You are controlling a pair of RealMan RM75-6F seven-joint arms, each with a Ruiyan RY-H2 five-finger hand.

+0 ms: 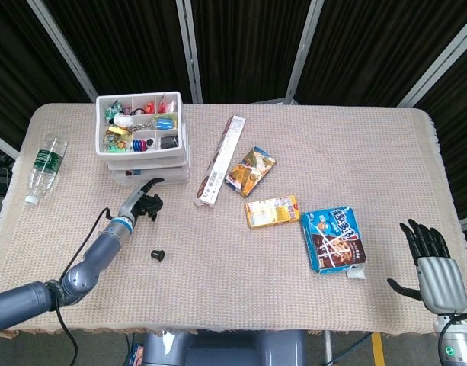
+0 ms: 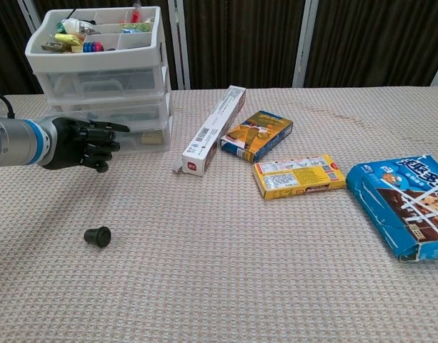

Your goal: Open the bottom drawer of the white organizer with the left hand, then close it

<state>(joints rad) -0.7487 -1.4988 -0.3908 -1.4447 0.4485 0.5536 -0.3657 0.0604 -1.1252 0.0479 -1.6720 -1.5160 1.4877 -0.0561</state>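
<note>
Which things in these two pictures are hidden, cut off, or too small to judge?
- Bottom drawer, chest view: the left hand covers its front, so contact is unclear.
- Bottom drawer, head view: the white organizer tiers above partly hide it.
- Right hand: outside the chest view.
- Tray items, head view: too small to identify.
</note>
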